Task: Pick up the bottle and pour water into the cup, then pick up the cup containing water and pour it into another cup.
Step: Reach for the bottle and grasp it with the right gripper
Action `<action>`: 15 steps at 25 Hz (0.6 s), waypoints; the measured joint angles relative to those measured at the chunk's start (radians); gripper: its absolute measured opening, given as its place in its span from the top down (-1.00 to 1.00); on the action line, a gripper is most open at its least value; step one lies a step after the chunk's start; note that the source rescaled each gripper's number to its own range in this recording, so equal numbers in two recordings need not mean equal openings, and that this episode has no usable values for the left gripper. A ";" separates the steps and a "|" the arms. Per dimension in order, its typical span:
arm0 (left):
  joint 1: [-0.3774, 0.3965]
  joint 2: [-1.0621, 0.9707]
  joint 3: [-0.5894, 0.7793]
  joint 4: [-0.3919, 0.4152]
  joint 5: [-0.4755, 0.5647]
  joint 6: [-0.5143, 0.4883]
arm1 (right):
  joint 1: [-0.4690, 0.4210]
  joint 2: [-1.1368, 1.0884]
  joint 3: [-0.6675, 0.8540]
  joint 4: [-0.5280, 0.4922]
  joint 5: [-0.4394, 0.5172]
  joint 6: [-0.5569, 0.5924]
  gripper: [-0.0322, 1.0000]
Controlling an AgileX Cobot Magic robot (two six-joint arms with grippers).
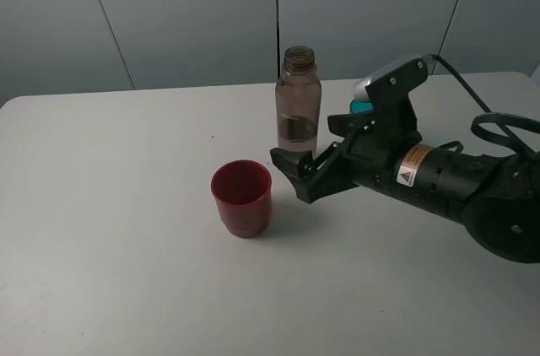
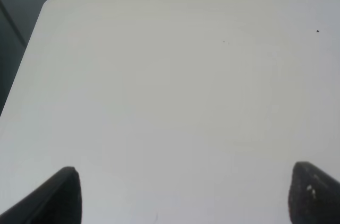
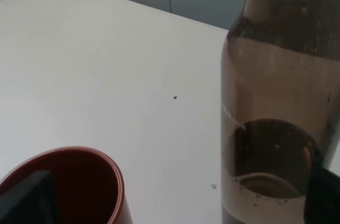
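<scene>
The smoky-brown bottle (image 1: 298, 99) stands upright and uncapped at the table's back middle, with a little water in the bottom. The red cup (image 1: 241, 197) stands in front of it to the left, upright. Only a sliver of the teal cup (image 1: 361, 107) shows behind my right arm. My right gripper (image 1: 295, 174) is open and empty, low over the table between the red cup and the bottle. In the right wrist view the bottle (image 3: 276, 128) and the red cup (image 3: 74, 187) lie just ahead of the open gripper (image 3: 175, 203). My left gripper (image 2: 186, 197) is open over bare table.
The white table (image 1: 118, 229) has a rounded far-left corner (image 2: 50, 3). My right arm's body (image 1: 439, 175) lies across the right side of the table, with a cable (image 1: 472, 94) behind it. A grey panelled wall (image 1: 186, 10) stands behind the table.
</scene>
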 joint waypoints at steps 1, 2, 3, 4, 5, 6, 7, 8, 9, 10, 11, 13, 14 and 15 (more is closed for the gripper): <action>0.000 0.000 0.000 0.000 0.000 0.000 | 0.000 0.021 0.000 0.012 -0.034 0.000 -1.00; 0.000 0.000 0.000 0.000 0.000 0.000 | 0.000 0.040 0.000 0.031 -0.064 0.000 -1.00; 0.000 0.000 0.000 0.000 0.000 0.000 | 0.000 0.053 0.000 0.056 -0.087 -0.002 -1.00; 0.000 0.000 0.000 0.000 0.000 0.000 | 0.000 0.067 -0.002 0.073 -0.101 -0.002 -1.00; 0.000 0.000 0.000 0.000 0.000 0.000 | 0.000 0.078 -0.004 0.102 -0.112 -0.004 -1.00; 0.000 0.000 0.000 0.000 0.000 0.000 | 0.000 0.088 -0.009 0.118 -0.114 -0.013 -1.00; 0.000 0.000 0.000 0.000 0.000 0.000 | 0.000 0.094 -0.018 0.122 -0.116 -0.022 -1.00; 0.000 0.000 0.000 0.000 0.000 0.000 | 0.000 0.102 -0.027 0.124 -0.118 -0.027 -1.00; 0.000 0.000 0.000 0.000 0.000 0.000 | 0.000 0.110 -0.038 0.129 -0.123 -0.029 -1.00; 0.000 0.000 0.000 0.000 0.000 0.000 | 0.000 0.123 -0.048 0.133 -0.125 -0.034 -1.00; 0.000 0.000 0.000 0.000 0.000 0.000 | 0.000 0.132 -0.060 0.137 -0.125 -0.036 -1.00; 0.000 0.000 0.000 0.000 0.000 0.000 | 0.000 0.158 -0.085 0.152 -0.130 -0.047 -1.00; 0.000 0.000 0.000 0.000 0.000 0.000 | 0.000 0.169 -0.097 0.162 -0.130 -0.057 -1.00; 0.000 0.000 0.000 0.000 0.000 0.000 | 0.000 0.182 -0.110 0.166 -0.130 -0.059 -1.00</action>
